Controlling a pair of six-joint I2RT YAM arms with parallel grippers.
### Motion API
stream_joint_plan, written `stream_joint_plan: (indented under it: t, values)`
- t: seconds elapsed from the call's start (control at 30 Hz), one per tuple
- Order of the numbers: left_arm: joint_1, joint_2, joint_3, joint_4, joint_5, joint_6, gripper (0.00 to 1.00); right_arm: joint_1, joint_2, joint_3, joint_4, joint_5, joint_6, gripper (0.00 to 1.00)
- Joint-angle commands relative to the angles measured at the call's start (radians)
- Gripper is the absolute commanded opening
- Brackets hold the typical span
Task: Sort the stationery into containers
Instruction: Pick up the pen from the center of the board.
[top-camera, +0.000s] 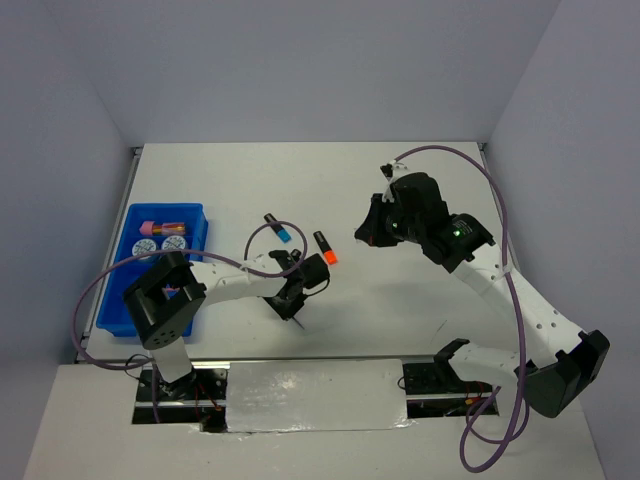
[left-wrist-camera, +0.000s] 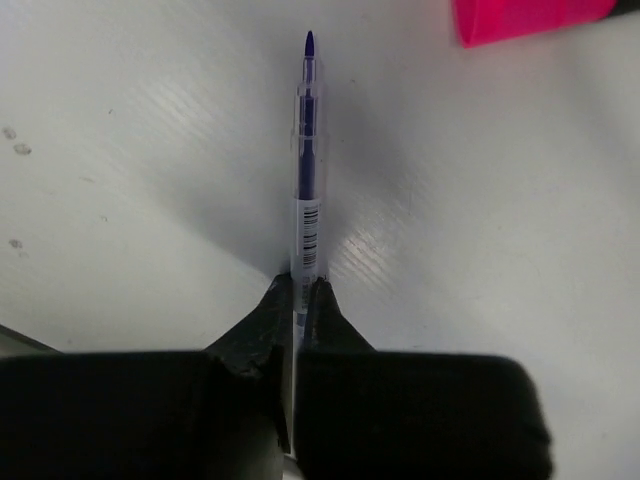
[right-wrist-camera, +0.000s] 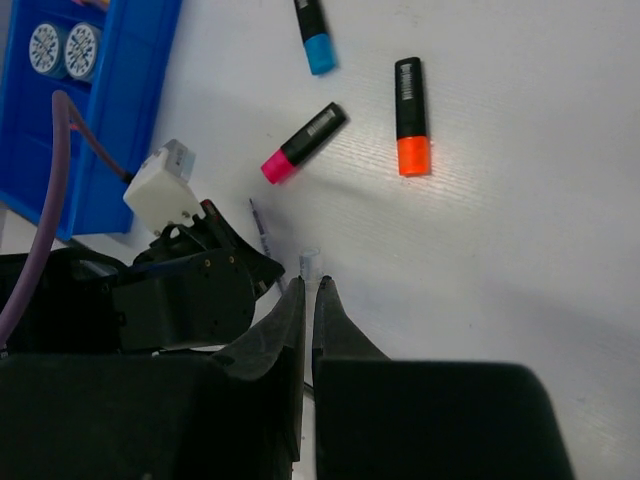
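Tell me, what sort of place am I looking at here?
Most likely a robotics lab test bench. The left arm and right arm are mounted on a white table boxed in by plain walls, and a blue tray and loose highlighters are laid out like practice props.

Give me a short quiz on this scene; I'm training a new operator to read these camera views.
1. True or false: the left gripper is shut on a pen.
2. How many highlighters lie on the table, outside the tray? A) two B) three C) four
3. Fill in: the highlighter lying nearest the left gripper has a ___ end.

Key:
1. True.
2. B: the blue highlighter, the pink highlighter and the orange highlighter.
3. Pink.
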Motion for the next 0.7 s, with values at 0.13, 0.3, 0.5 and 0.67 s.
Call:
stream_joint_plan:
  t: [0.13,0.3,0.5,0.67]
  values:
    - [0.018,-0.123,-0.086,0.008,-0.019,0.116,0.00,-0.012,-0.021,-0.003,0.146,-0.187,-0.001,0.00]
    - [-0.149,-0.359,-0.110,0.345,-0.111,0.594,0.00,-0.023,-0.151,-0.153,0.400,-0.135,0.149,0.00]
    - [-0.169,-0.717,-0.383,0.994,0.243,0.937,0.00,-0.018,-0.309,-0.388,0.806,-0.022,0.403,0.00]
    - [-0.126,-0.709,-0.314,1.075,0.543,1.073,0.00,-0.007,-0.313,-0.393,0.860,0.032,0.403,0.00]
